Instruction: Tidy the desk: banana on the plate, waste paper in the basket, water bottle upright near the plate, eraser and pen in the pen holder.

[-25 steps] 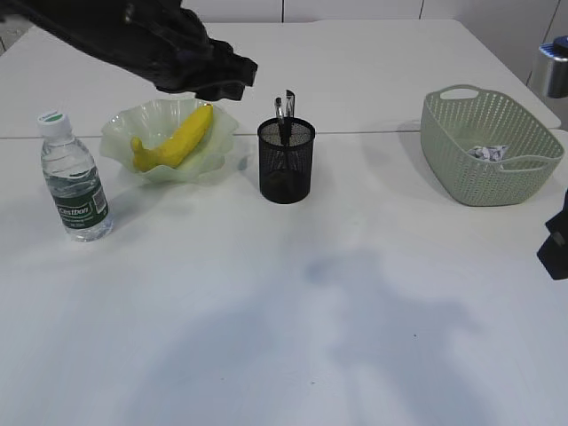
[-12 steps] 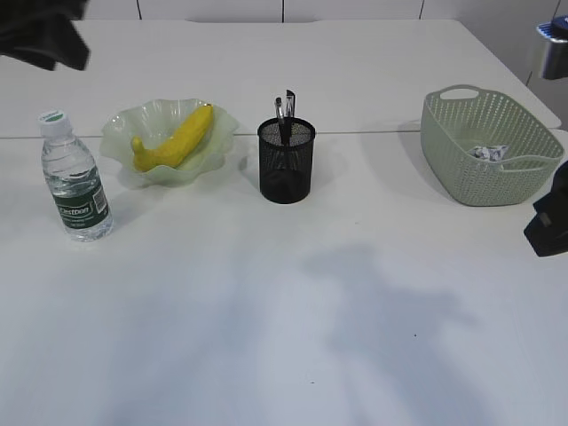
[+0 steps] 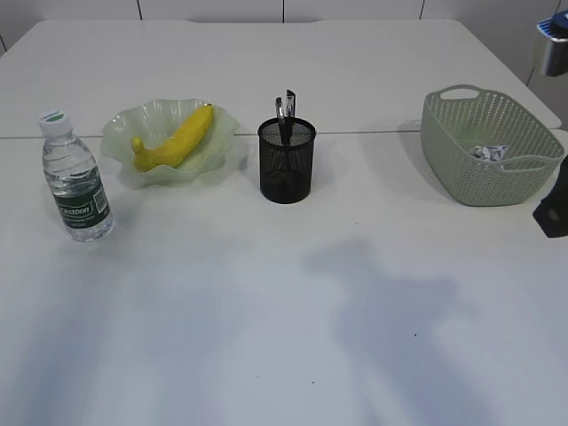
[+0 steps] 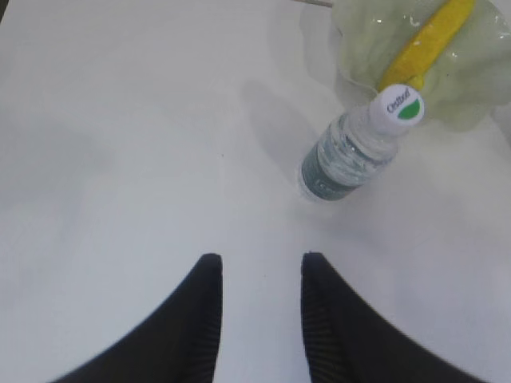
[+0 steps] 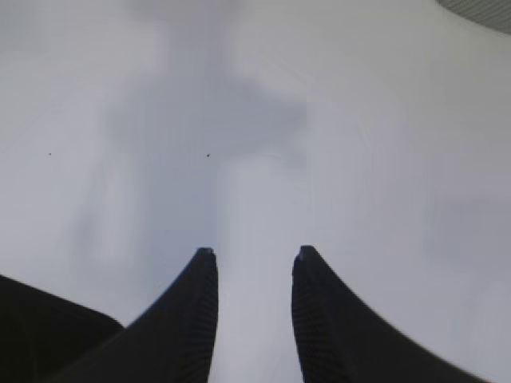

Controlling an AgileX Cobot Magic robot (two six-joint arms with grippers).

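Note:
A yellow banana (image 3: 176, 137) lies on the pale green wavy plate (image 3: 213, 155). A water bottle (image 3: 76, 177) stands upright left of the plate; it also shows in the left wrist view (image 4: 355, 149) with the banana (image 4: 425, 40) behind it. A black mesh pen holder (image 3: 286, 161) holds pens (image 3: 284, 107); the eraser is hidden. Crumpled waste paper (image 3: 488, 153) lies in the green basket (image 3: 461, 177). My left gripper (image 4: 257, 262) is open and empty above bare table, out of the exterior view. My right gripper (image 5: 251, 254) is open and empty; only a dark part shows at the exterior view's right edge (image 3: 554, 211).
The white table (image 3: 284, 311) has a seam line running across behind the plate and holder. A grey and blue part of my right arm shows at the far right edge. The basket's rim shows at the top right of the right wrist view (image 5: 479, 9).
My left arm has pulled back from above the plate to the left and out of the exterior view. My right arm has drawn back a little to the right edge.

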